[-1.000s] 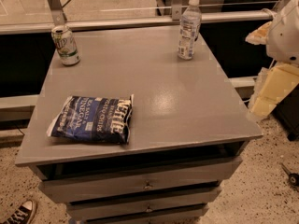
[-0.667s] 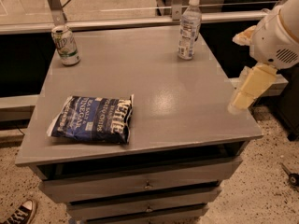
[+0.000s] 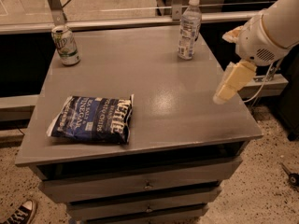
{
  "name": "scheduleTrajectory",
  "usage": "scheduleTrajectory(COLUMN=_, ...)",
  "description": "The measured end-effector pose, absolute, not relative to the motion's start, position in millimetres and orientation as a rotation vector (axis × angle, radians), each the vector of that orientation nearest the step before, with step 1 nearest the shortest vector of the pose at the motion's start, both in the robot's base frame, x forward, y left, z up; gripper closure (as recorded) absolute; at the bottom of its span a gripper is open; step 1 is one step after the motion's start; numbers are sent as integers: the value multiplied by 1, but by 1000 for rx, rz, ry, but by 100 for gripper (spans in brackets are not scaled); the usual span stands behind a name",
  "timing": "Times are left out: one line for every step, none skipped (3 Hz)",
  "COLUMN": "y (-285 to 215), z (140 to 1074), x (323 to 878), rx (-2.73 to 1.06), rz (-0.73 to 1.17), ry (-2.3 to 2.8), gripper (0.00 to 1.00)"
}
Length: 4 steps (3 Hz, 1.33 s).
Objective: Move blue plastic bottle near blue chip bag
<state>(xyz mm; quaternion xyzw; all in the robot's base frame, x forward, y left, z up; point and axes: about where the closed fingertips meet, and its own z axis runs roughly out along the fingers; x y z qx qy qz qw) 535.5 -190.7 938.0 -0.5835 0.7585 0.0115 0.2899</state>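
Observation:
The blue plastic bottle [image 3: 189,28], clear with a white cap and a white-and-blue label, stands upright at the table's far right. The blue chip bag [image 3: 93,119] lies flat near the front left corner of the grey table [image 3: 168,101]. My gripper [image 3: 223,68] hangs over the table's right edge, in front of and to the right of the bottle and well apart from it. Its pale fingers [image 3: 231,82] are spread open and hold nothing.
A green-and-white soda can [image 3: 65,45] stands at the far left corner. The table has drawers below. A glass railing runs behind the table. A shoe [image 3: 17,213] shows on the floor at the bottom left.
My arm has moved left and inward from the right, bringing the gripper over the table's right edge. The bottle, bag and can have not moved.

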Motion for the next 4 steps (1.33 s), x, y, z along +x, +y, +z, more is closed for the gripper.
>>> scheduleTrajectory(y=-187, z=937, x=536, rx=-1550, rz=45, ry=2016, gripper=0)
scheduleTrajectory(y=-180, z=929, x=544, rx=-1522, rz=63, ry=1985, gripper=0)
scheduleTrajectory(y=-165, z=893, x=600, rx=-1363, rz=114, ry=1917, gripper=0)
scheduleTrajectory(y=-164, z=883, x=650, rx=-1230, rz=138, ry=1856, gripper=0)
